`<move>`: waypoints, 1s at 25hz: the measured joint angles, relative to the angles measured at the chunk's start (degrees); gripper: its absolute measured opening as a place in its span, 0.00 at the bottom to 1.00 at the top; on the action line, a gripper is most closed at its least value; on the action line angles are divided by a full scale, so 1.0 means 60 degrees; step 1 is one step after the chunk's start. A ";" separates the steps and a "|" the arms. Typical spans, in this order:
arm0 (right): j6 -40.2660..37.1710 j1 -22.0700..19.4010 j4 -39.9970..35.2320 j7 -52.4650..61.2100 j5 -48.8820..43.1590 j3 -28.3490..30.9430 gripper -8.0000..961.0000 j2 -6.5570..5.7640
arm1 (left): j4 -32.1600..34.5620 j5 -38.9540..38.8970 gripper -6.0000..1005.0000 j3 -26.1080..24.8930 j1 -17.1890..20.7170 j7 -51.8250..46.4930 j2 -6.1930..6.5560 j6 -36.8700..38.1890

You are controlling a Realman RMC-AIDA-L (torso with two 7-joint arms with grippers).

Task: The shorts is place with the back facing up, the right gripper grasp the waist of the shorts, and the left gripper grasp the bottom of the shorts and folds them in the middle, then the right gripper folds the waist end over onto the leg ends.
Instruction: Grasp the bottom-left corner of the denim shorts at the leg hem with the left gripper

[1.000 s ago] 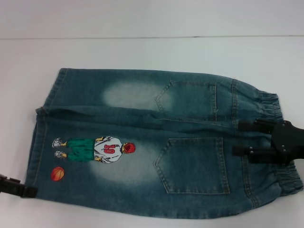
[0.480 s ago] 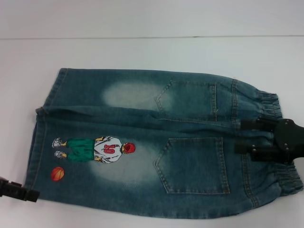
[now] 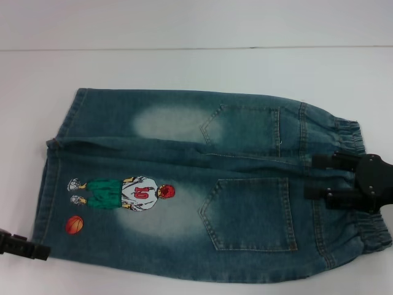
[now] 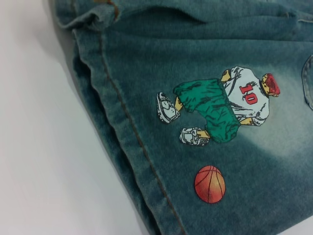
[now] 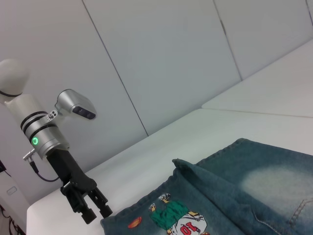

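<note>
Shorts (image 3: 196, 184) lie flat, back up, on white table (image 3: 184, 67); waistband (image 3: 359, 184) toward robot's right, leg hems (image 3: 52, 184) toward left. Right gripper (image 3: 319, 177) has barely moved over waistband, fingers parted, no cloth pinched. Left gripper (image 5: 95, 210) has barely shifted near lower hem corner, fingers wide open, empty. Grasps not yet made.

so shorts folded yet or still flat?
Flat, not folded: the shorts lie spread back-up, both pockets, the print and the waistband showing. Left gripper is open by the hem.
</note>
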 joint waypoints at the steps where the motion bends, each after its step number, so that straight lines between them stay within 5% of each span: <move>1: -0.0001 -0.0006 0.0000 0.0001 0.0000 0.0000 0.95 -0.0003 | -0.0011 0.0015 0.87 0.0004 0.0000 -0.0002 -0.0001 -0.0001; 25: -0.0146 -0.0043 0.0001 -0.0029 0.0000 0.0236 0.95 -0.0031 | -0.0343 0.0015 0.87 0.0095 -0.0483 0.0080 -0.0090 0.0115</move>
